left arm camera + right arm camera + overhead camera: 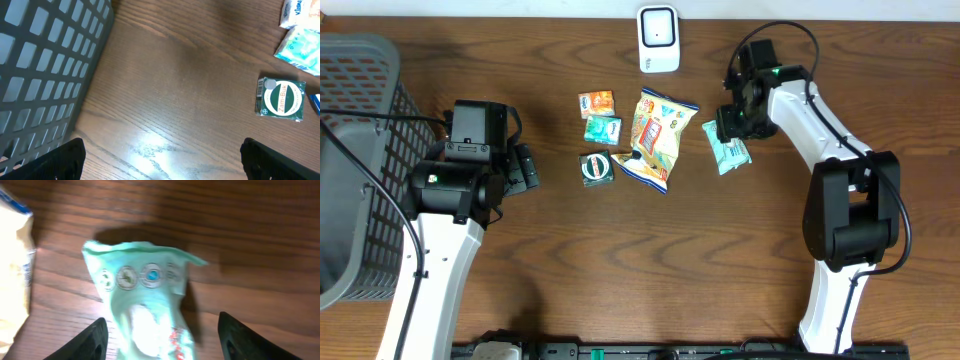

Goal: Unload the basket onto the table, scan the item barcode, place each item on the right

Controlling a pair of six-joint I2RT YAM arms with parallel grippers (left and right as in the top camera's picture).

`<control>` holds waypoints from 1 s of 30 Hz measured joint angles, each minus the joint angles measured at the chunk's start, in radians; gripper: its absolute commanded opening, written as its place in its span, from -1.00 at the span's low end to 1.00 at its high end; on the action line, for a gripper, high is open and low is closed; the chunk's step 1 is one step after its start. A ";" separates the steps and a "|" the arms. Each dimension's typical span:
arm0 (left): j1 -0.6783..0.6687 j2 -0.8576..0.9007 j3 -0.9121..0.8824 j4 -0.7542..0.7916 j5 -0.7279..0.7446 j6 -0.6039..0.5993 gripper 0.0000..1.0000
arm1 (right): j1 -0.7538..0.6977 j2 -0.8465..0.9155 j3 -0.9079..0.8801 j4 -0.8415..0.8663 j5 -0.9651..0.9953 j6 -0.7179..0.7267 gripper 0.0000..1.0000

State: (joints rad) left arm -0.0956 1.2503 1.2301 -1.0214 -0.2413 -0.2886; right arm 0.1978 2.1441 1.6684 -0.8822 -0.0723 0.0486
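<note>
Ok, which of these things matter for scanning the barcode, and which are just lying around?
In the job: scanner; mint packet; right pincer, open over it.
Lying about: chip bag; Zam-Buk box; orange packet; teal packet; basket.

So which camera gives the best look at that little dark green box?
The left wrist view: the dark green box is large enough to read its label. Overhead the box is tiny beside the snack bag. The right wrist view misses it.
</note>
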 measured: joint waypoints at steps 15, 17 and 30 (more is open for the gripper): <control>0.000 0.000 0.000 0.000 0.000 0.000 0.95 | 0.014 -0.005 -0.102 0.085 -0.055 -0.011 -0.97; 0.000 0.000 0.000 0.000 0.000 0.000 0.95 | 0.014 -0.004 -0.074 0.063 -0.051 -0.008 -0.98; 0.000 0.000 0.000 0.000 0.000 0.000 0.95 | 0.014 -0.013 0.203 0.388 -0.004 0.119 -0.98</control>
State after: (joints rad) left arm -0.0956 1.2503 1.2304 -1.0214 -0.2413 -0.2886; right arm 0.2123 2.1307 1.8717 -0.4942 -0.0765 0.1680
